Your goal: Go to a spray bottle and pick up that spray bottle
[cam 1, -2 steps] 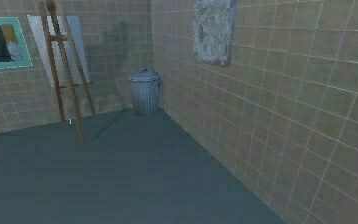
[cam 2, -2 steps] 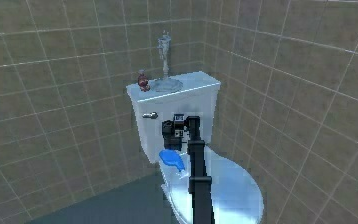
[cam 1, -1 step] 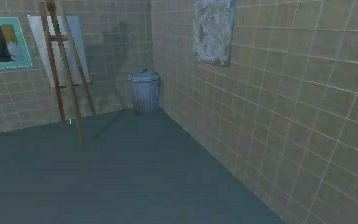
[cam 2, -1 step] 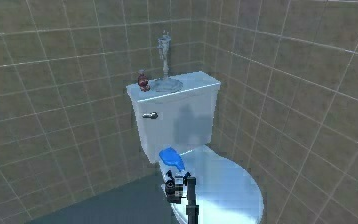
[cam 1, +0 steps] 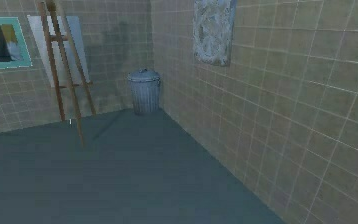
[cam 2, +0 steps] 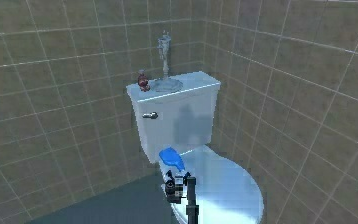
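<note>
A pale grey candlestick-like thing (cam 2: 165,50) stands upright at the back of the toilet tank's lid (cam 2: 187,88), against the tiled wall. Beside it, toward the lid's left end, sits a small dark red thing (cam 2: 142,80). My arm (cam 2: 192,208) rises from the arm side view's bottom edge in front of the toilet. The gripper (cam 2: 171,184) is low, well below the tank top and the candlestick-like thing. A blue bottle is at the gripper's tip, in front of the tank. I cannot tell whether the gripper holds anything.
The white toilet fills a tiled corner. In the forward view a wooden easel (cam 1: 67,70) leans at the left, a metal bin (cam 1: 144,92) stands in the far corner, and pictures (cam 1: 212,30) hang on the walls. Dark floor (cam 1: 117,170) lies open ahead.
</note>
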Controlling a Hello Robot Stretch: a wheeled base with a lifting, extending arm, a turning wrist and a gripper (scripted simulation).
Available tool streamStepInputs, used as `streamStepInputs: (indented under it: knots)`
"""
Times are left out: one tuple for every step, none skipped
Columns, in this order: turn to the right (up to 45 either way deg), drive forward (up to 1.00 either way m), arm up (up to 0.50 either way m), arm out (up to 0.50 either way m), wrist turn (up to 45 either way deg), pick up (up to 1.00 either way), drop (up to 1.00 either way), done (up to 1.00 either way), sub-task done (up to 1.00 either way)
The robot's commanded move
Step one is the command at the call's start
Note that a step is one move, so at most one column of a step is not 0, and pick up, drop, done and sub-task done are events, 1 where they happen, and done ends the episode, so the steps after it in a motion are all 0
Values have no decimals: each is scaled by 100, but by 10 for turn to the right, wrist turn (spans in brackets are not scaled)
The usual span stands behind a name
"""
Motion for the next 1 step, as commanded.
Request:
streamStepInputs:
  knots:
    - [0, 0, 10, 0, 0, 0, 0, 0, 0]
